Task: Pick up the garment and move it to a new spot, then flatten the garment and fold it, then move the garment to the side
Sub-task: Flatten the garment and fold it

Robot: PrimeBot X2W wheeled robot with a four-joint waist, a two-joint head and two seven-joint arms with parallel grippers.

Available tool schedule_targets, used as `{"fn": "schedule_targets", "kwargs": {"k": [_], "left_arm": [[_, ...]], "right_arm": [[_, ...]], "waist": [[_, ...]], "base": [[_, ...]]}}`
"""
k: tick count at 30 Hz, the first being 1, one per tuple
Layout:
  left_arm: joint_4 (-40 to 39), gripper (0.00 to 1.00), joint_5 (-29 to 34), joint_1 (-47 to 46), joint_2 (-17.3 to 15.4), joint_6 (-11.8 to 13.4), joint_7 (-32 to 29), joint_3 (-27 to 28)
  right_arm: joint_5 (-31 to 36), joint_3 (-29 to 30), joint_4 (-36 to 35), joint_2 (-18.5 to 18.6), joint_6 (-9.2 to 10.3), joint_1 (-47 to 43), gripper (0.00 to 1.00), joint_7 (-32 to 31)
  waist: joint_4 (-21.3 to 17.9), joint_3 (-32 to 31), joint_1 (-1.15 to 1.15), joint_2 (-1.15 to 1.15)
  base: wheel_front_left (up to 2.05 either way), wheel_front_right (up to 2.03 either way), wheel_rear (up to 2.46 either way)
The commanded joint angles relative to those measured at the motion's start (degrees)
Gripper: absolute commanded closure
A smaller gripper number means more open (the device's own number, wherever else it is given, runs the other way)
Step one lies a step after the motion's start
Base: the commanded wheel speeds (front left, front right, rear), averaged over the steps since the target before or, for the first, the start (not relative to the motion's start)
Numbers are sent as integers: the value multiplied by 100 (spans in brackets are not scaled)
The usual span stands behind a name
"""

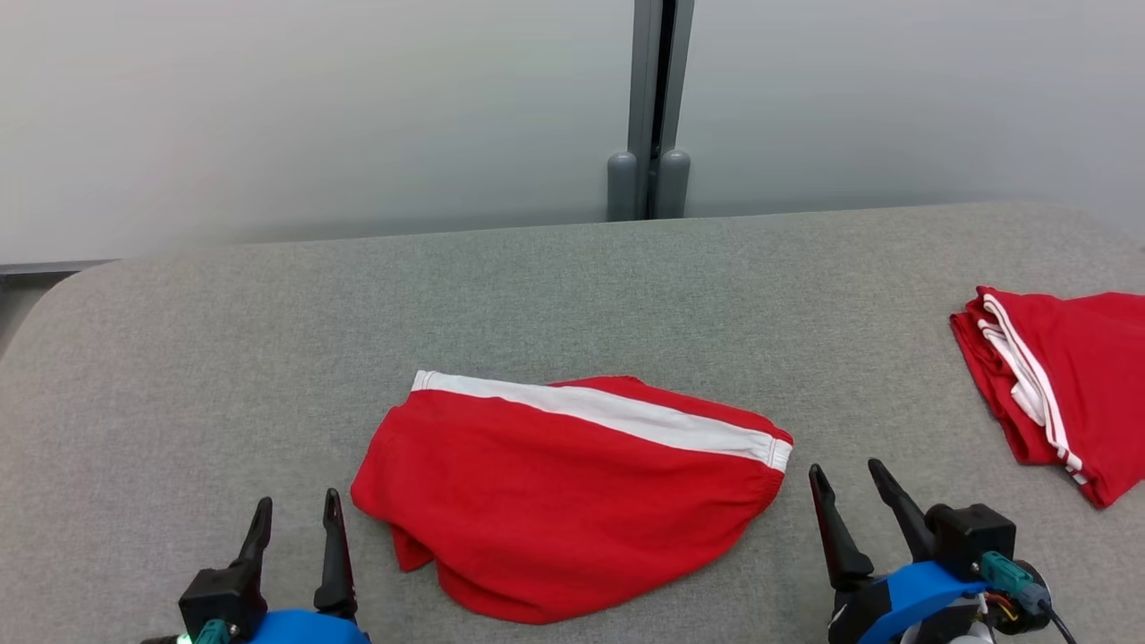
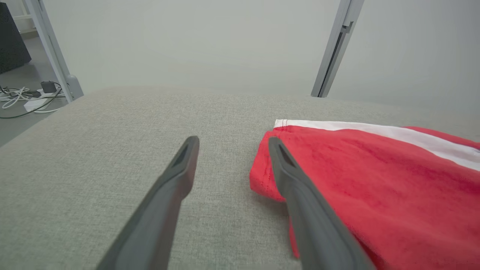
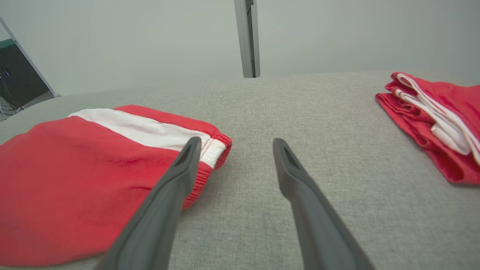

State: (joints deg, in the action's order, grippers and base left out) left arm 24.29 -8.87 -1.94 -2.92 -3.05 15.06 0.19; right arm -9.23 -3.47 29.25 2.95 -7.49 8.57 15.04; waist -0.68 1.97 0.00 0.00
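Garment [image 1: 555,510] mid; spare pile [image 1: 1096,358] rt

The right hand [image 3: 236,141] has its two dark fingers spread wide, with bare grey table [image 3: 300,108] between them. To the hand's left, red shorts [image 3: 75,180] with a white stripe lie flat. Their gathered waistband corner is partly hidden behind the left fingertip, and I cannot tell whether they touch. Well off to the hand's right lies a folded red cloth [image 3: 423,123] with white trim. Ahead, a grey post [image 3: 247,37] rises against a pale wall [image 3: 112,45].
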Motion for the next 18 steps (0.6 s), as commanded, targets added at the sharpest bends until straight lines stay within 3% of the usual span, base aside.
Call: {"fn": "schedule_targets", "kwargs": {"k": [1,18], "left_arm": [[-14,0,-1,57,3,-13,14,-17],[-87,0,-67,377,2,-13,14,-329]], "right_arm": [[-33,-9,-1,1,0,-102,0,16],[-448,-361,33,-1,0,-233,0,16]], "waist": [[-48,-48,0,0],[-59,-151,0,0]], "base": [[0,0,0],[0,0,0]]}}
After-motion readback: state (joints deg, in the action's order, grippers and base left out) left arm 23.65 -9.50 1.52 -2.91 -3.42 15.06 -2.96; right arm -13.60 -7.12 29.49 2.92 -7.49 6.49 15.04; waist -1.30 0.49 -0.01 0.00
